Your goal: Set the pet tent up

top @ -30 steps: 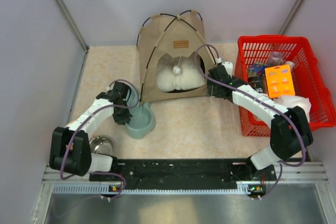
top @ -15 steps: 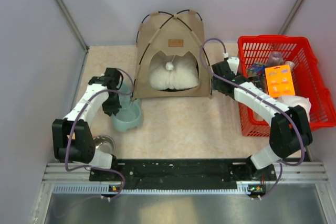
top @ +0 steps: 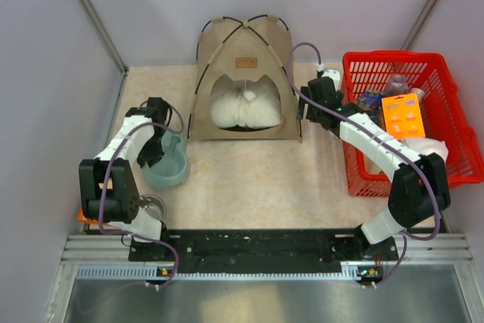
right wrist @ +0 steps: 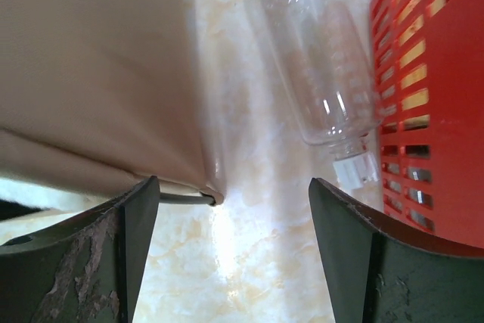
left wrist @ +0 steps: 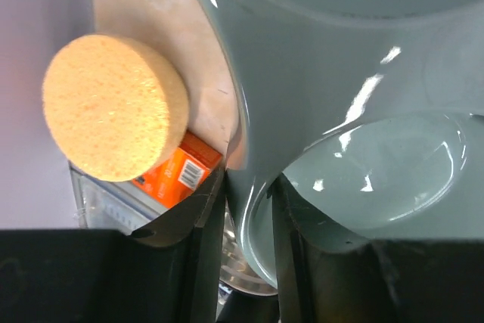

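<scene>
The pet tent (top: 261,47) stands upright at 12 o'clock on the pale marbled bench (top: 257,172), close to the grey back wall (top: 340,5) (plain panels close in three sides). The right jaws are wide apart at the tent's 3 o'clock corner, holding nothing. The left jaws straddle the rim of the green bowl (top: 172,175) at 9 o'clock; whether they pinch it, I cannot tell.

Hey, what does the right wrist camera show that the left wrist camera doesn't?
Only the right wrist view: the pet tent, seen as a tan corner, a clear bottle lying on its side, and the red basket. Only the left wrist view: a grey-green bowl, a round yellow sponge and an orange box. Both: the beige marbled table.
</scene>
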Robot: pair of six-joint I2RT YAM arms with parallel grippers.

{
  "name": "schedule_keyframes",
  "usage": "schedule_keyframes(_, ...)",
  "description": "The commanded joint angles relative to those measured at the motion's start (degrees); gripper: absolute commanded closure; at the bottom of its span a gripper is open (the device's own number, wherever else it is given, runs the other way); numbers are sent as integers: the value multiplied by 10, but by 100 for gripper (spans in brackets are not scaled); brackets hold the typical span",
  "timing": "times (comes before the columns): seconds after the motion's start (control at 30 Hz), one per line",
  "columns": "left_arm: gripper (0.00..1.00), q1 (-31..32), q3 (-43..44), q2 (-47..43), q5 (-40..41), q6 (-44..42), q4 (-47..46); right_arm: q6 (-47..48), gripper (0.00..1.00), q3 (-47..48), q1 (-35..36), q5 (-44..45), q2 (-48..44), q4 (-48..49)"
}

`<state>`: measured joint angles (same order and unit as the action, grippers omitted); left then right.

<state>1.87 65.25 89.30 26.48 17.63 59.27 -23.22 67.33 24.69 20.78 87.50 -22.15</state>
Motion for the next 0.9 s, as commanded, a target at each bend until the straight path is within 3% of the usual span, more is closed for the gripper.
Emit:
schedule_keyframes(0.0, 64, -14, 22, -13, 90, 7, 14, 1, 20, 63, -10, 61, -13, -21)
schedule_keyframes(0.23, 40, -42, 36, -54, 35, 0, -7, 33, 21, 69, -48, 92, 39, -24)
schedule_keyframes(0.43, 35, -42, 77, -101, -77, -3, -39, 99, 19, 145, -56, 81, 143, -25)
schedule_keyframes(0.6, 34, -42, 97, -137, -162, -4, -72, 126, 18, 218, -58, 121, 229, -45)
schedule_keyframes(0.87, 32, -42, 121, -164, -178, -14, -72, 172, 14, 285, -58, 132, 308, -75)
